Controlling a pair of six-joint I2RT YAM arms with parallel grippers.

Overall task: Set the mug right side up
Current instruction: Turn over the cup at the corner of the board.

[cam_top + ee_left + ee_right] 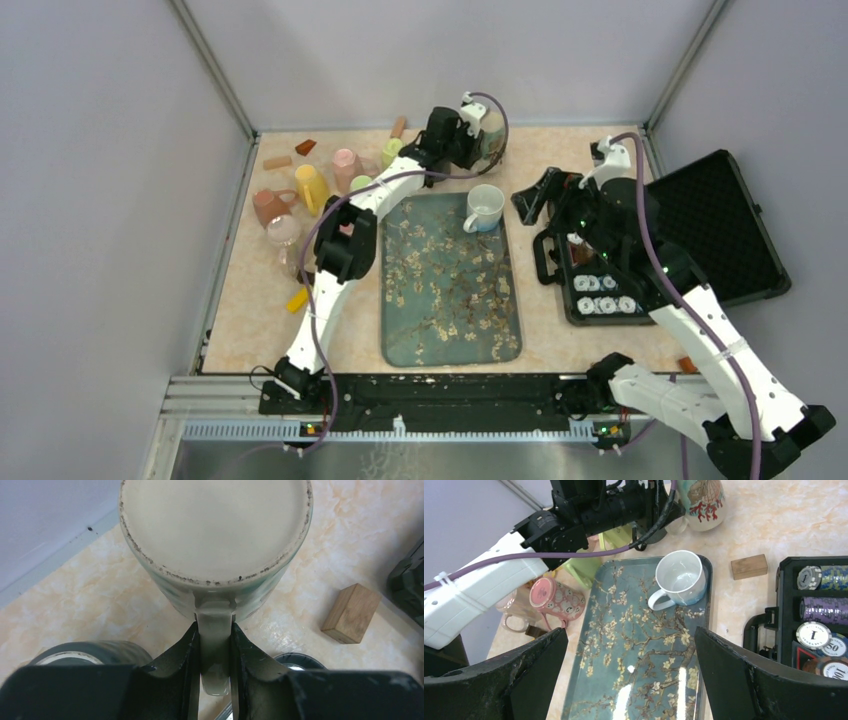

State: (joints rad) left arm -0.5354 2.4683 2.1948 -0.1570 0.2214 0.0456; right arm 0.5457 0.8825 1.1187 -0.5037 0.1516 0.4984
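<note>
Grey walls close in a pale marbled table (pixel 560 330), with a blossom-patterned tray (pixel 440 300) lying in the middle of it. An open poker-chip case (pixel 700 230) sits on the right side. The left arm (pixel 330 260) stretches across to the far edge, past the tray's far right corner, while the right arm (pixel 690 310) hangs back above the case and the tray's right edge.

The mug (pixel 215 530), greenish with a coral pattern, is at that far edge and just behind the white cup (pixel 679 577), which stands upright on the tray. The mug's unglazed base faces up toward the left wrist camera, so it is upside down, with its long axis tilted. Its handle (pixel 215 625) points straight back at the left gripper (pixel 215 637), so the mug lies directly ahead of that gripper, and the left arm is the nearer by far.

The left gripper's jaws are nearly closed and pinch the handle from both sides. Whether the mug's rim rests on the table or is raised off it cannot be told. A small wooden block (pixel 351 613) lies just beside the mug on the table.

The right gripper (pixel 629 635) is spread wide over the tray and grips nothing.
</note>
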